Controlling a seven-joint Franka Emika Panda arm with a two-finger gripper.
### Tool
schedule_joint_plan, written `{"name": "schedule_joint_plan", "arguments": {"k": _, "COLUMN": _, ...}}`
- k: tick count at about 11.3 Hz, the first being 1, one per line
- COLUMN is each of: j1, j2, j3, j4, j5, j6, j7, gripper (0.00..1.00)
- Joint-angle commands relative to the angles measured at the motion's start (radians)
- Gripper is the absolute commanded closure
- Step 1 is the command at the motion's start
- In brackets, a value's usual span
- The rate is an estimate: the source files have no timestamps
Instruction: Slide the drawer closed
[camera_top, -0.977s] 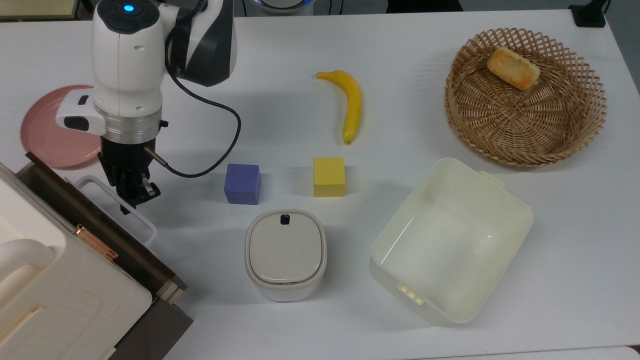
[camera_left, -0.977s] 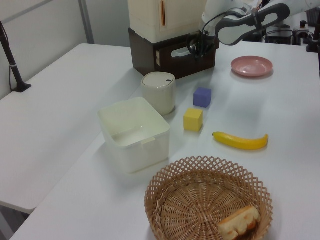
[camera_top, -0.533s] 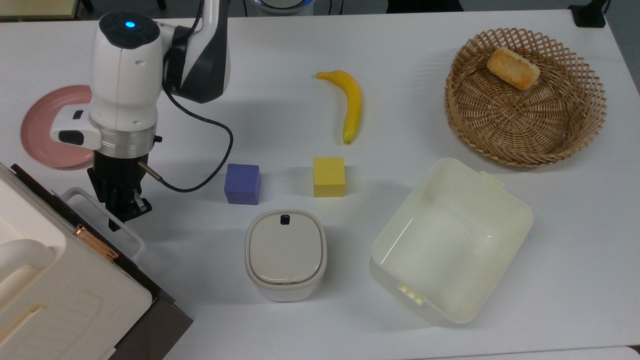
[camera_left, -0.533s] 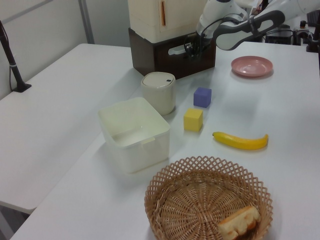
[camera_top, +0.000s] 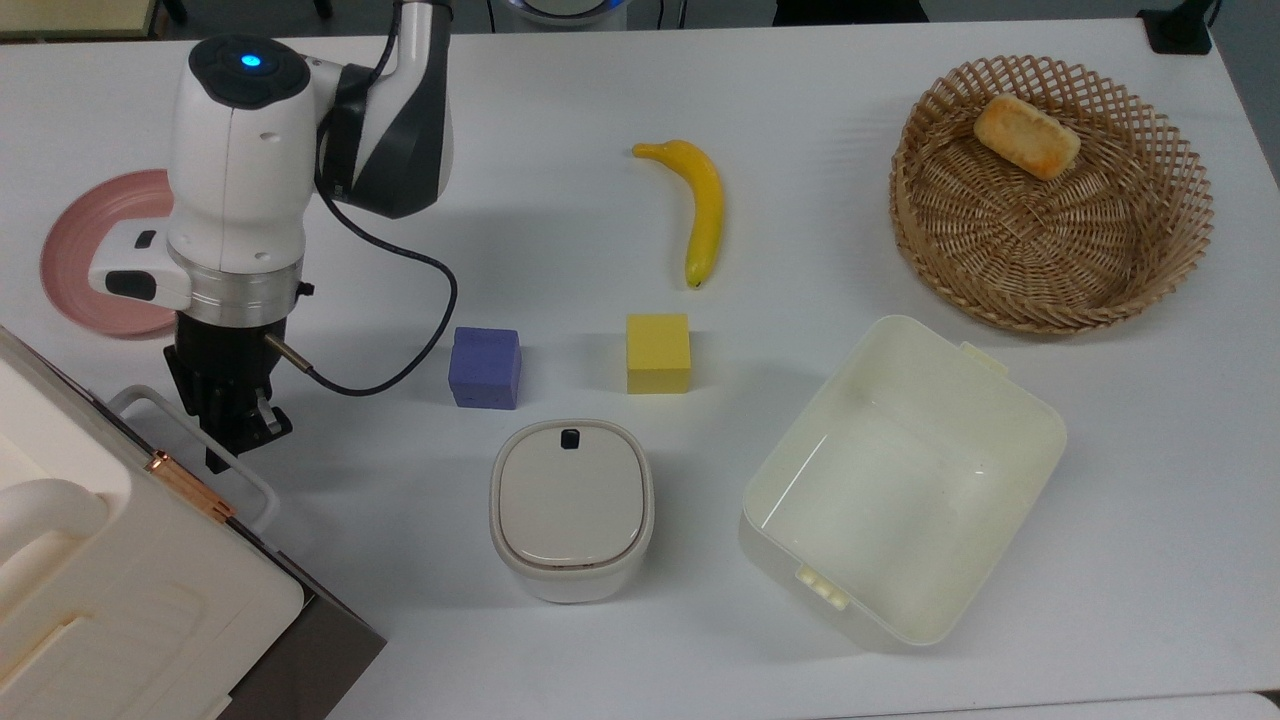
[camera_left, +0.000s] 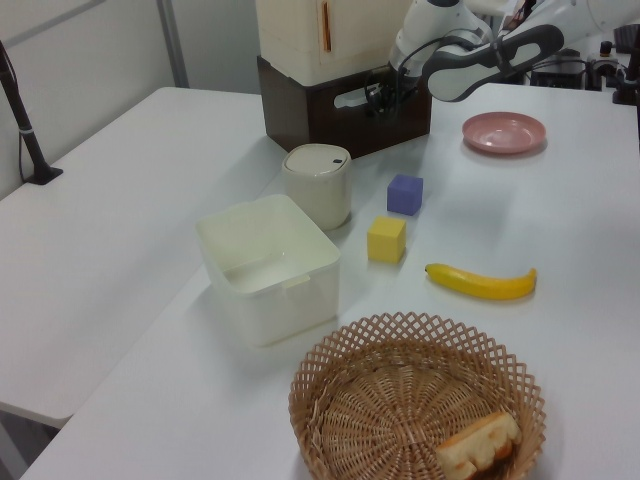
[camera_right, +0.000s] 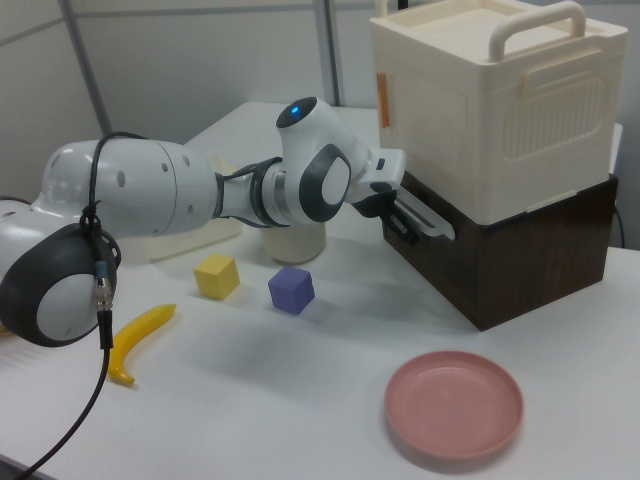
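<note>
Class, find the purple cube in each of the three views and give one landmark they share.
Top view: purple cube left of centre.
Left view: purple cube right of centre, upper half.
Right view: purple cube just left of centre.
Shared landmark: the yellow cube beside it.

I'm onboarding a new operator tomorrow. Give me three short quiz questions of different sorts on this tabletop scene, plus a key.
1. True or false: the yellow banana lies inside the round wicker basket.
2. Which is open-topped: (a) cream plastic bin, (b) small lidded white container?
3. What does the gripper meet at the dark brown drawer front?

Key: 1 false; 2 a; 3 the white plastic loop handle.
</note>
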Motion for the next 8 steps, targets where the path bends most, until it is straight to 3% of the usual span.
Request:
{"name": "schedule_joint_plan", "arguments": {"k": 1, "j1": 0.000, "j2": 0.010, "j3": -0.013, "j4": 0.018, "j5": -0.026, "j6": 0.045, "j7": 0.015, "gripper": 1.00}}
{"name": "schedule_joint_plan", "arguments": {"k": 3, "j1": 0.005, "j2": -0.026, "j3": -0.010, "j4": -0.016, "j5": -0.061, "j6": 0.039, "j7": -0.002, "gripper": 1.00}}
{"name": "schedule_joint_plan", "arguments": {"k": 5, "j1": 0.013, "j2": -0.113, "j3": 0.004, "j4": -0.121, "j5": -0.069, "j6": 0.031, "j7": -0.052, "gripper": 1.00}}
{"name": "schedule_joint_plan", "arguments": {"k": 8, "j1": 0.022, "j2": -0.276, "j3": 0.076, "j4": -0.253, "j5": -0.052, "j6": -0.154, "j7": -0.143, "gripper": 1.00}}
